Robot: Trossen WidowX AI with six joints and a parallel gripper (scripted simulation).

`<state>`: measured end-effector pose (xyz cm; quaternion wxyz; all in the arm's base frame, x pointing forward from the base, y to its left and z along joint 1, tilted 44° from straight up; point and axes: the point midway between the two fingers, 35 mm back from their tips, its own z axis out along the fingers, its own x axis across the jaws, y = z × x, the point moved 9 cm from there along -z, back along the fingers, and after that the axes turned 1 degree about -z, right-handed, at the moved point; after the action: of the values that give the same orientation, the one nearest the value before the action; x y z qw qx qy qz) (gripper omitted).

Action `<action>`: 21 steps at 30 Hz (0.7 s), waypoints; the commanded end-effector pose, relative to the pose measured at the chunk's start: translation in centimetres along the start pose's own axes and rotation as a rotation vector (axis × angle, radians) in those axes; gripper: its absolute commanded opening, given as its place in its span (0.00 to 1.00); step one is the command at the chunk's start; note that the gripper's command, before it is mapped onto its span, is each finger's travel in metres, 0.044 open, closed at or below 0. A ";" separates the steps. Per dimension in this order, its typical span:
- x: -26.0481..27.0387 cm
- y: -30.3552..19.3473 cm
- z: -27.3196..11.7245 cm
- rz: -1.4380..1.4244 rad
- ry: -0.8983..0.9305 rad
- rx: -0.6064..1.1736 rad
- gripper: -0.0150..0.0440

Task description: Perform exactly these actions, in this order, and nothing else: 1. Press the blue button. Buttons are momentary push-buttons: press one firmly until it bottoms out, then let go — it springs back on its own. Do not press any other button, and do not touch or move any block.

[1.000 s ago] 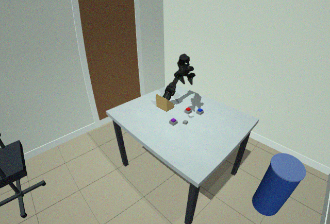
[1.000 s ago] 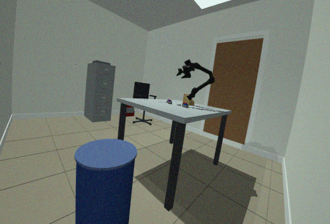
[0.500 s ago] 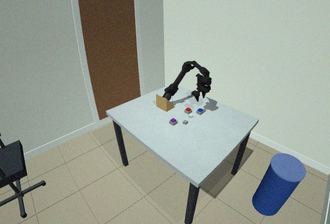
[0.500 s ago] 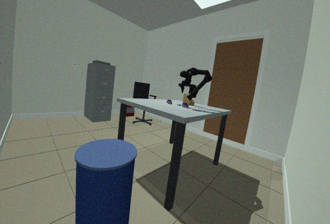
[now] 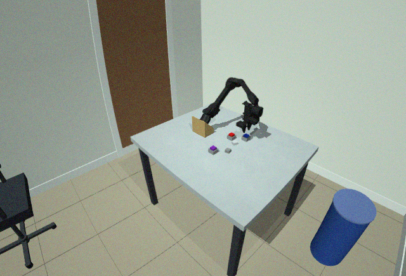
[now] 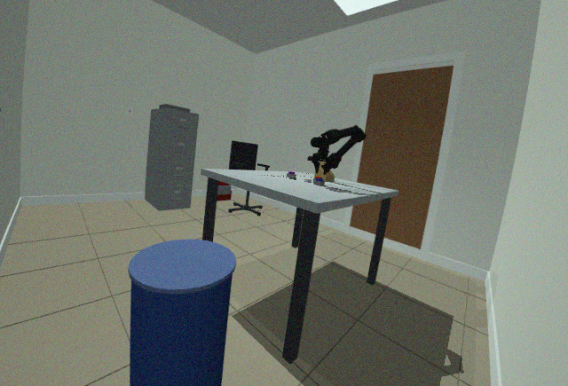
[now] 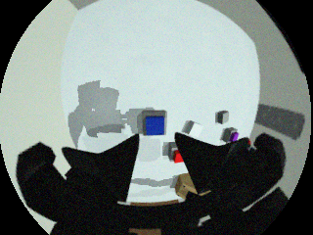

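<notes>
The blue button (image 5: 245, 135) (image 7: 155, 125) sits on a grey base on the table. My gripper (image 5: 246, 130) (image 7: 156, 136) points down a little above and just behind it, toward the arm's base. The fingers are partly open, with a gap between the tips and nothing held. In the wrist view the blue cap shows just beyond the fingertips, with no contact visible. The red button (image 5: 231, 134) (image 7: 178, 157) is close beside the blue one, partly hidden by a finger in the wrist view. The purple button (image 5: 213, 148) (image 7: 235, 137) stands farther off.
A white block (image 5: 235, 143) (image 7: 194, 128) lies near the red and blue buttons. A grey block (image 5: 228, 150) (image 7: 222, 117) lies near the purple button. A tan upright panel (image 5: 199, 127) (image 7: 184, 186) stands near the arm's base. A blue bin (image 5: 340, 230) (image 6: 178, 326) stands off the table.
</notes>
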<state>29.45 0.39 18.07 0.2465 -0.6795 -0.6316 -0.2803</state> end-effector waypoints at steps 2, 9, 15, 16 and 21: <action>0.0 0.0 0.3 0.006 0.005 -0.010 0.35; 0.0 0.0 0.3 0.006 0.005 -0.010 0.29; 0.0 0.0 0.6 0.006 0.005 -0.010 0.29; 0.0 0.0 0.7 0.006 0.005 -0.010 0.29; 0.0 0.1 1.5 0.006 0.005 -0.010 0.29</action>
<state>29.68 0.97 17.41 0.2407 -0.6812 -0.6293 -0.2865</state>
